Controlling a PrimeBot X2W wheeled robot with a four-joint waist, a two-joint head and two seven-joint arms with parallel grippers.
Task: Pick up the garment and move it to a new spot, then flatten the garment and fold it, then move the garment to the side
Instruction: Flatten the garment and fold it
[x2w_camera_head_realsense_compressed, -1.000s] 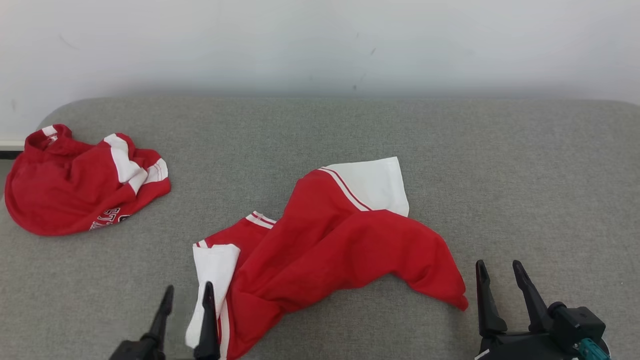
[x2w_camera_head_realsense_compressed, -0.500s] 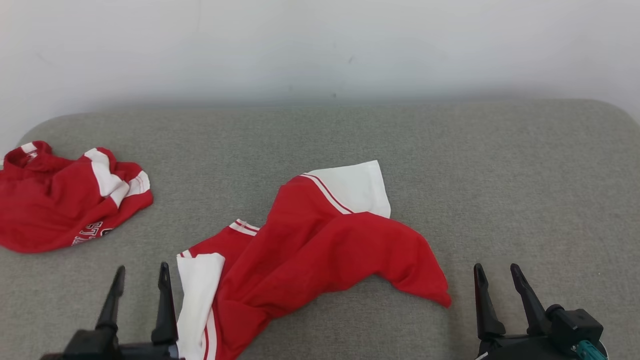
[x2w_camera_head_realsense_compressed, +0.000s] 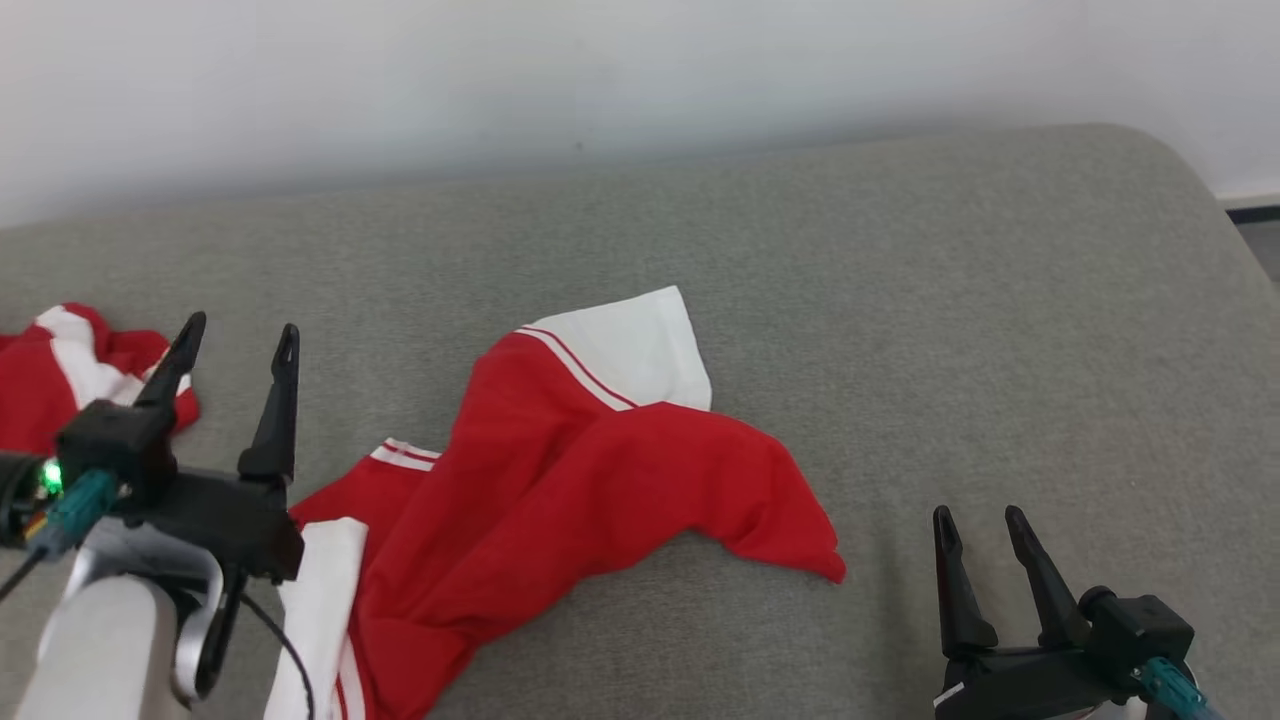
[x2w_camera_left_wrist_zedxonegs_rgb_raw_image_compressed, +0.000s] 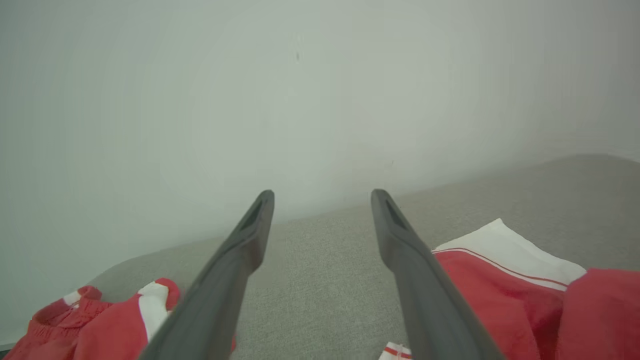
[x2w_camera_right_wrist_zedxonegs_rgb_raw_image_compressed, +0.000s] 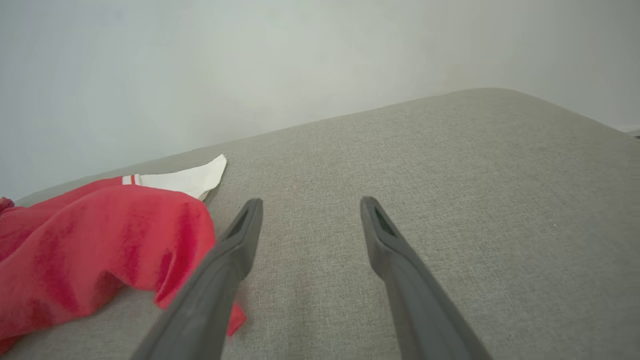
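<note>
Since a second ago your head camera has swung, so the whole scene sits further left. Your left gripper (x2w_camera_head_realsense_compressed: 242, 325) has also risen from the bottom edge, where one finger lay against the white sleeve. It now stands above its pale forearm (x2w_camera_head_realsense_compressed: 100, 640), clear of the cloth. Its jaws are spread wide and hold nothing, as the left wrist view confirms (x2w_camera_left_wrist_zedxonegs_rgb_raw_image_compressed: 322, 192). Your right gripper (x2w_camera_head_realsense_compressed: 977, 514) is equally wide and empty at the lower right, over bare grey cushion (x2w_camera_head_realsense_compressed: 900, 330), near the garment's red corner. The garment (x2w_camera_head_realsense_compressed: 560, 480) lies rumpled between the two grippers, red with white sleeves. A second red garment (x2w_camera_head_realsense_compressed: 60, 375) lies bunched at the left edge, and the wall (x2w_camera_head_realsense_compressed: 600, 70) is beyond.
</note>
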